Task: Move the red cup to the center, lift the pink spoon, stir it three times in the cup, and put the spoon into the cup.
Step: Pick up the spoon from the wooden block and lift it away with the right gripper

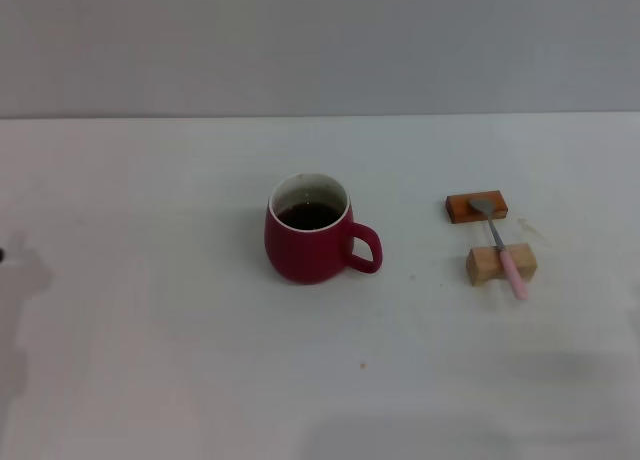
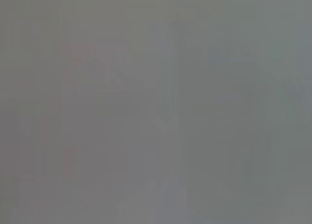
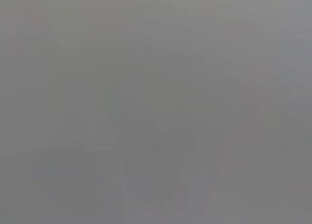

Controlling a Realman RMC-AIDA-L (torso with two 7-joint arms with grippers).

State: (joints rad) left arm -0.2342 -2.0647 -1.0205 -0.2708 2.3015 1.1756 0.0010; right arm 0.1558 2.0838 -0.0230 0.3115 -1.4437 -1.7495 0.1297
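The red cup (image 1: 308, 232) stands upright at mid-frame on the white surface (image 1: 150, 360), handle pointing right. At right, well apart, the pink spoon (image 1: 502, 247) lies across an orange block (image 1: 476, 207) and a tan block (image 1: 499, 264). Neither pincer appears, so its state cannot be told.

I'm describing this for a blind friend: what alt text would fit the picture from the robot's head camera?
A rounded dark red mug with dark liquid inside stands near the middle of a plain white tabletop, its loop handle pointing to the robot's right. Farther right, a slim spoon with a grey metal bowl and pale pink handle lies across an orange block and a tan wooden block. No robot arm is visible.
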